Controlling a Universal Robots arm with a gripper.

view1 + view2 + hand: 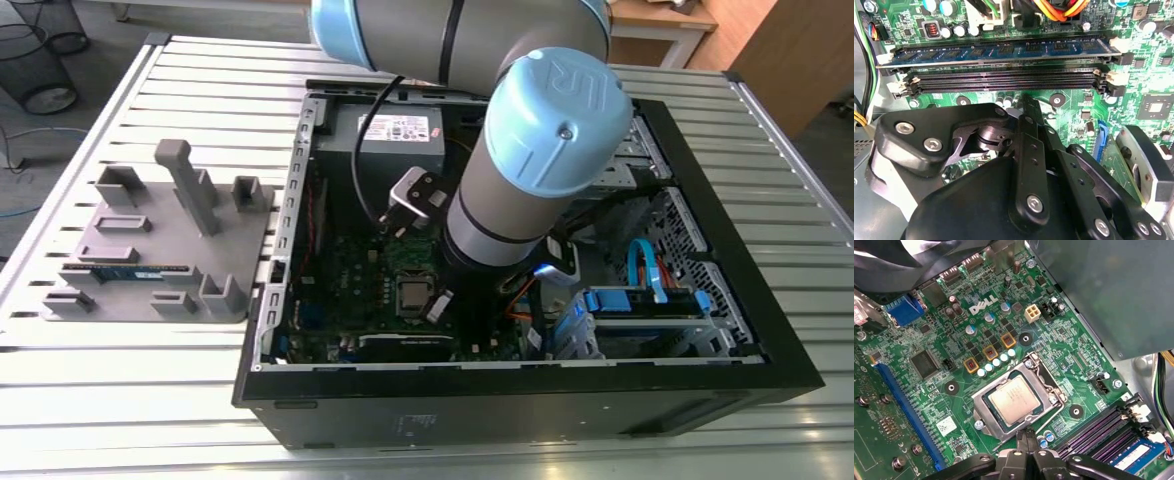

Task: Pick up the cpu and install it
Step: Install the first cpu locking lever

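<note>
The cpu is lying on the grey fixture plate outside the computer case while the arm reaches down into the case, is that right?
Not quite. The cpu sits in its socket on the motherboard inside the computer case, not on the fixture plate. The first wrist view shows it, with the gripper near the socket. The arm does reach down into the case.

One cpu (1015, 399), one computer case (534, 396), one fixture plate (150, 240), one arm (534, 150)

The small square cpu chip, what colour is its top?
Shiny silver-grey cpu, clearest in the first wrist view.
</note>
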